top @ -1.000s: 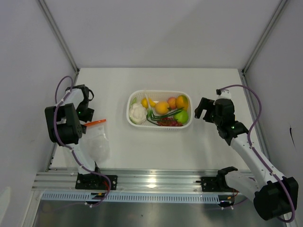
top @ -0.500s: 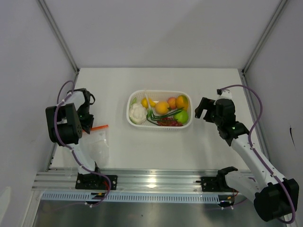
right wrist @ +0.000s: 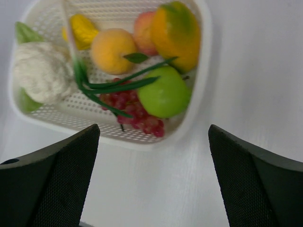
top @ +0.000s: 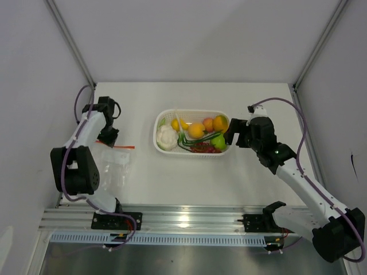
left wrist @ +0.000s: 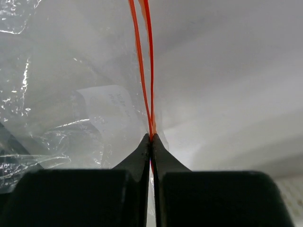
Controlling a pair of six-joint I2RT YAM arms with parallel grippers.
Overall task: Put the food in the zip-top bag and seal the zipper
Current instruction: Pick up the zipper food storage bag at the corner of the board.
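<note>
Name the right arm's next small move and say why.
Likely lower the open right gripper onto the green apple. It lies nearest in the basket, between the fingers in the wrist view, while the left gripper pinches the zipper of the bag, which looks empty.

A white perforated basket sits just above the centre of the frame on a white table, its long side running left to right. A silver slotted rail spans the bottom, and a metal strut slants across the upper left.
</note>
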